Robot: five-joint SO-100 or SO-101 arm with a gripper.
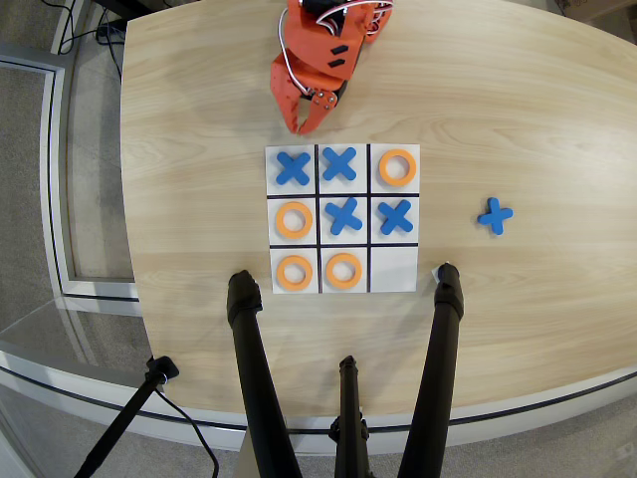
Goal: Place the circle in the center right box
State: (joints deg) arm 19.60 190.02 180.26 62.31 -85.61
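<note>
In the overhead view an orange circle [281, 220] lies flat in the left end cell of the grid's middle row, the center left box [276, 203]. My orange gripper [301, 128] hovers over bare table just beyond the board's top edge, above the top-left cell. Its fingers meet at the tips with nothing between them. Three more orange rings lie on the board: top right [385, 167], bottom left [281, 272] and bottom middle [329, 270].
Blue X pieces fill the top-left [293, 167], top-middle [339, 163], centre [344, 215] and middle-right [395, 217] cells. A loose blue X [495, 215] lies on the table right of the board. Black tripod legs [254, 368] cross the near table edge.
</note>
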